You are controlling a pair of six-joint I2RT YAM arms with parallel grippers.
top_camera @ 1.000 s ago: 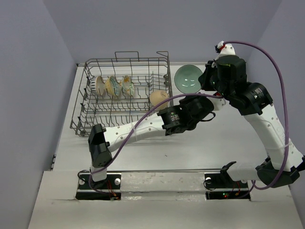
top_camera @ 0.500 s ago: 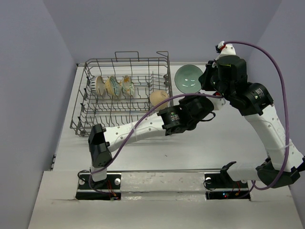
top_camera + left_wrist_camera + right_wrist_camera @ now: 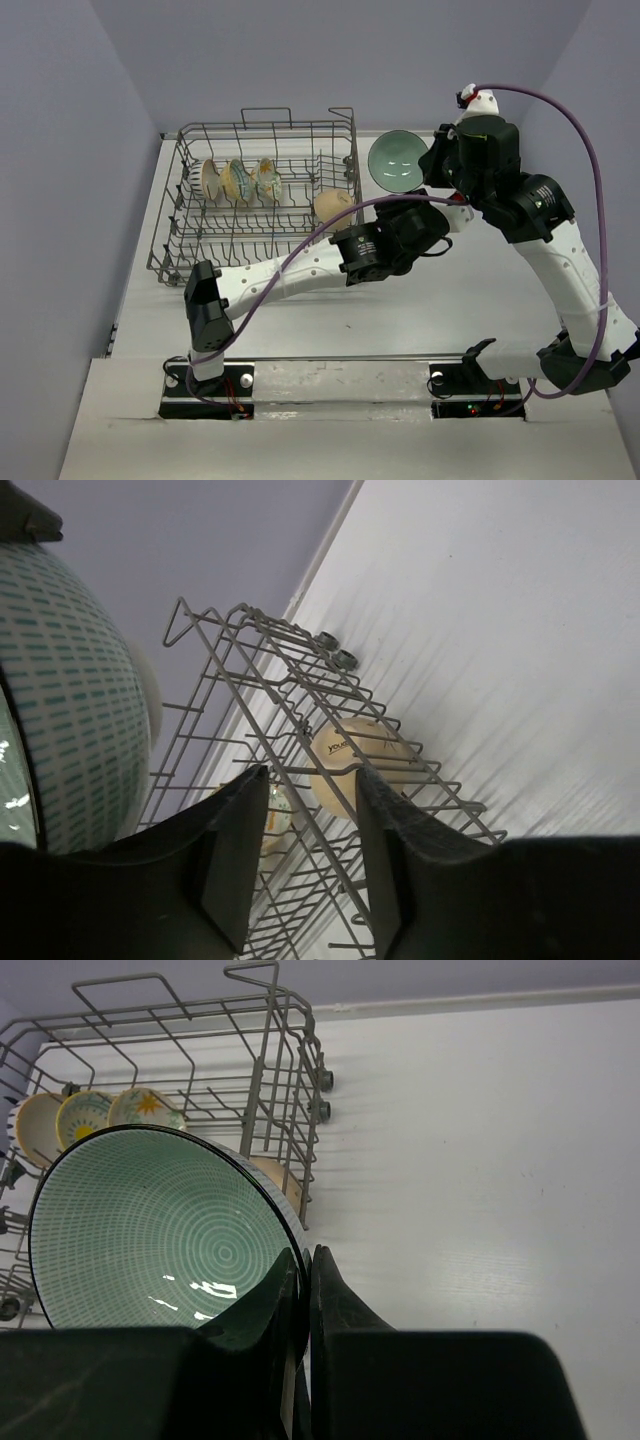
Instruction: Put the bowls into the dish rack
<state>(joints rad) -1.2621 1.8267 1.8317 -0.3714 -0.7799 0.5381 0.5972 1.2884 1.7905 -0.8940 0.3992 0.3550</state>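
Dish rack (image 3: 230, 126) carries four bowls (image 3: 238, 180): three on edge at its 10 o'clock, tan bowl (image 3: 333, 204) at 3. Teal bowl (image 3: 397, 161), outside at 2 o'clock, has tipped up, its rim pinched in my right gripper (image 3: 303, 1260). My left gripper (image 3: 310, 775) has just parted and holds nothing. Judging by that, the last bowl rides on my right alone.

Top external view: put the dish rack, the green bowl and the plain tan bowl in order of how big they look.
1. dish rack, by far the largest.
2. green bowl, though it is held up nearer the camera, which may flatter it.
3. tan bowl, partly behind rack wires.
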